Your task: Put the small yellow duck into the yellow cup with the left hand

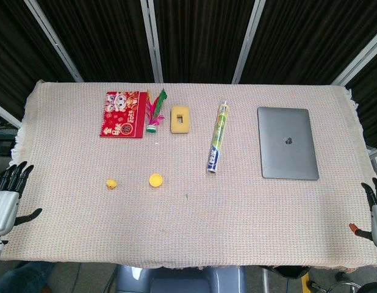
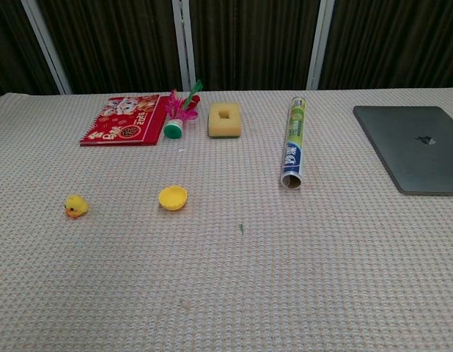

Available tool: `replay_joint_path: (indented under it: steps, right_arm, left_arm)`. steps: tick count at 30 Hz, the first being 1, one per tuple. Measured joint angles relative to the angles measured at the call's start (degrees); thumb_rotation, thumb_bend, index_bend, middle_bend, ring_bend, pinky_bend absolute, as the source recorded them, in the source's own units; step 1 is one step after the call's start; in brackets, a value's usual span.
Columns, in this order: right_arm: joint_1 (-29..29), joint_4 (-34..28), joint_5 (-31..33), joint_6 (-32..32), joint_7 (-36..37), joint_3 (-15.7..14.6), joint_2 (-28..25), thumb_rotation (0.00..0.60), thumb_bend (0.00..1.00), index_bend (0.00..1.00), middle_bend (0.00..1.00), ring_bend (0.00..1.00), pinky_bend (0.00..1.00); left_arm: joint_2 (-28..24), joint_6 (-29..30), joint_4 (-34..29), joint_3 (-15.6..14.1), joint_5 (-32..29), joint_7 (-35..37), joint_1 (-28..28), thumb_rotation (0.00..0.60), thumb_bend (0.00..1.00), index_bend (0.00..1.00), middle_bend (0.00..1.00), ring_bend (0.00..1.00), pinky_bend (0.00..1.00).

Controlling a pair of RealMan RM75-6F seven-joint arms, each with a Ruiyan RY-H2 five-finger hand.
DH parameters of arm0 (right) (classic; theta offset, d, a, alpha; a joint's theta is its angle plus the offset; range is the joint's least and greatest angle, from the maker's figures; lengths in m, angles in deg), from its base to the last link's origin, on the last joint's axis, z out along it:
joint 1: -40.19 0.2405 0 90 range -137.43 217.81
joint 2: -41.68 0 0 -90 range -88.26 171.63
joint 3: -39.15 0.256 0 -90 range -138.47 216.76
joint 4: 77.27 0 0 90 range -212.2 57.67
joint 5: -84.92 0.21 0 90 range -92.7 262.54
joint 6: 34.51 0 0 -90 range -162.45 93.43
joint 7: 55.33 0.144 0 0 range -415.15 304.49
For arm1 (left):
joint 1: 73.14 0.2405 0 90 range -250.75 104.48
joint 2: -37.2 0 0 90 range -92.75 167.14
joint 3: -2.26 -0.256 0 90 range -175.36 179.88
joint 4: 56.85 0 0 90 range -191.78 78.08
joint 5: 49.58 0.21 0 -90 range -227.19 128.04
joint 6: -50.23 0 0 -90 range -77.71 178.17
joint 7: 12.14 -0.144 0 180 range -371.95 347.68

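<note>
The small yellow duck (image 1: 111, 183) (image 2: 75, 206) stands on the woven tablecloth at the front left. The yellow cup (image 1: 155, 180) (image 2: 173, 197) sits a short way to its right, upright and apart from it. My left hand (image 1: 7, 195) hangs off the table's left edge with its fingers spread and nothing in them, well left of the duck. My right hand (image 1: 376, 210) shows at the right edge, fingers apart and holding nothing. The chest view shows neither hand.
At the back lie a red booklet (image 1: 122, 114), a feathered shuttlecock (image 1: 154, 113), a yellow sponge block (image 1: 180, 119) and a rolled tube (image 1: 217, 137). A closed grey laptop (image 1: 287, 142) lies at the right. A tiny green speck (image 2: 241, 228) sits mid-table.
</note>
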Motion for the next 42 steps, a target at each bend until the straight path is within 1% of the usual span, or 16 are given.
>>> replay_joint_path:
  steps: [16, 20, 25, 34, 42]
  right_arm:
    - [0.75, -0.2, 0.05, 0.93, -0.69, 0.01, 0.27, 0.6, 0.0, 0.1, 0.0, 0.0, 0.0]
    - [0.8, -0.38, 0.05, 1.05, -0.52, -0.07, 0.18, 0.6, 0.0, 0.1, 0.0, 0.0, 0.0]
    - [0.77, -0.35, -0.35, 0.95, -0.42, -0.26, 0.12, 0.6, 0.0, 0.1, 0.0, 0.0, 0.0]
    - [0.73, -0.41, -0.71, 1.11, 0.48, -0.5, -0.18, 0.6, 0.0, 0.1, 0.0, 0.0, 0.0]
    - [0.8, -0.53, -0.61, 1.4, 0.41, -0.66, -0.27, 0.6, 0.0, 0.1, 0.0, 0.0, 0.0]
  left_arm:
    - [0.02, 0.15, 0.08, -0.05, -0.61, -0.61, 0.38, 0.6, 0.06, 0.0, 0.01, 0.03, 0.1]
    - [0.46, 0.49, 0.17, 0.49, -1.53, -1.21, 0.5, 0.6, 0.05, 0.01, 0.05, 0.06, 0.08]
    - [1.54, 2.38, -0.21, 2.0, -3.81, -3.06, 1.11, 0.6, 0.05, 0.01, 0.06, 0.07, 0.08]
    - [1.68, 2.44, -0.57, 1.6, -2.57, -5.54, 0.95, 0.6, 0.04, 0.01, 0.08, 0.08, 0.05]
    - [1.69, 2.07, -1.35, 2.09, -3.96, -5.14, 1.0, 0.6, 0.04, 0.02, 0.17, 0.13, 0.04]
